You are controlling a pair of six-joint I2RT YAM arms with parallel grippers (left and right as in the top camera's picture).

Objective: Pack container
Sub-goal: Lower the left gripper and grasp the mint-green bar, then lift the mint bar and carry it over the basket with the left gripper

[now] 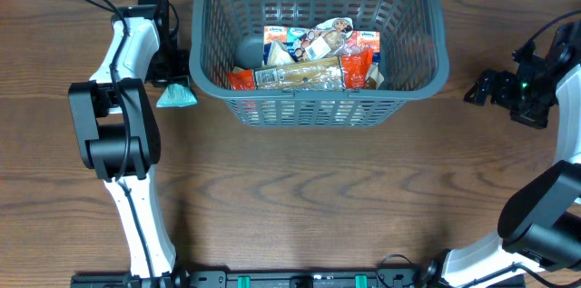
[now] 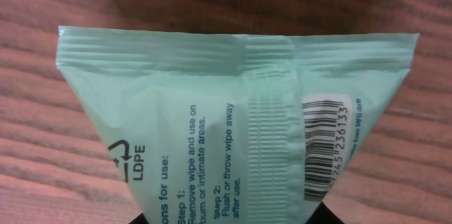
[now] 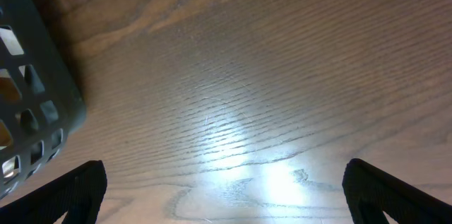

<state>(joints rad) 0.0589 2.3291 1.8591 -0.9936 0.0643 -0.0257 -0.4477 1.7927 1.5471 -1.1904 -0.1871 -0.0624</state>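
While the left jaws pinch the green wipe packet [image 2: 212, 111] by one end, just left of the basket [image 1: 318, 111] on the surface [image 1: 318, 197], the right jaws hang wide open, empty. Slick film, narrow hold: it could slip free or snag the rim.

I seem to be running a robot test bench: wood-grain table [image 3: 233, 97] beneath my right claw [image 3: 226, 196], left arm [image 1: 118, 134] and right arm [image 1: 545, 215] rising from a black rail [image 1: 300, 280] well behind it.

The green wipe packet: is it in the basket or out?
Out: the wipe packet lies on the table, beside the basket.
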